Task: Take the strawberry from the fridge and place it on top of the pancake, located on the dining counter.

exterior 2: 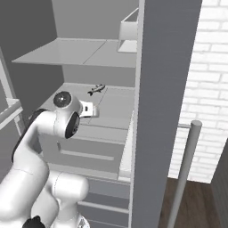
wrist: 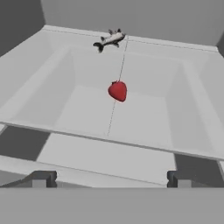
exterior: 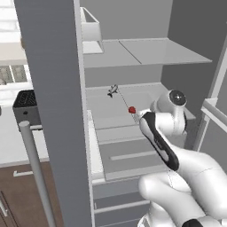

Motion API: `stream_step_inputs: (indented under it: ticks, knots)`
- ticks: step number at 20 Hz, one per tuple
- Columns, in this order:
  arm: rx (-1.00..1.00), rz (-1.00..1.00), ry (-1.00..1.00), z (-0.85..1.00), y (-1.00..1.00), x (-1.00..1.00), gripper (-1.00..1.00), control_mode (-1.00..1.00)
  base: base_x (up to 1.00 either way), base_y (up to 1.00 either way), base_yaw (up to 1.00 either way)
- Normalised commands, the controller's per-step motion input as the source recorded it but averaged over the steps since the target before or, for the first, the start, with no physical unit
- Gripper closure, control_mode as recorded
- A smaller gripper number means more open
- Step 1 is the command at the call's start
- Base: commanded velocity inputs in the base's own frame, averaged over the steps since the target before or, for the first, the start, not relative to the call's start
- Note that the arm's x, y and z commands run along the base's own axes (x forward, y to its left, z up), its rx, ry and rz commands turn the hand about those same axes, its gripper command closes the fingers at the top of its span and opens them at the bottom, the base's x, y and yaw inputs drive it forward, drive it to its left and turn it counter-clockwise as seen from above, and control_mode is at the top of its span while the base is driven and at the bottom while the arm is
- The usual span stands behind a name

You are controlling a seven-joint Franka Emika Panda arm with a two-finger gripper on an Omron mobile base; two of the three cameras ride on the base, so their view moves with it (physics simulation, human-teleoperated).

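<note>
the strawberry [wrist: 117, 91] is lying on the middle shelf of the open fridge [exterior: 146, 53], ahead of the gripper [wrist: 111, 179], whose jaws are being held spread wide and empty. a small fish [wrist: 109, 40] is resting further back. being tiny and rounded, the berry is likely to be nudged away if the fingertips are lowered off-centre.

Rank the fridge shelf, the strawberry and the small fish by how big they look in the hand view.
1. Fridge shelf, by far the largest.
2. Small fish and strawberry: similar in apparent size. The fish lies farther back, so I won't rank them.
</note>
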Motion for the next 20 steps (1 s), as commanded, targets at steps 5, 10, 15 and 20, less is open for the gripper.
stream_step_inputs:
  ticks: [5,10,15,20]
  knots:
    - [0.0,-0.03,0.02,-0.04,0.0,0.61,-1.0,-1.0,0.0,0.0,0.0]
    - [0.0,0.0,0.0,-0.14,0.0,0.56,-1.0,-1.0,0.0,0.0,0.0]
    - [-0.04,-0.01,0.04,-0.29,0.0,0.44,-1.0,-1.0,0.0,0.0,0.0]
    - [-0.01,0.0,0.04,-0.41,0.0,0.34,-1.0,-1.0,0.0,0.0,0.0]
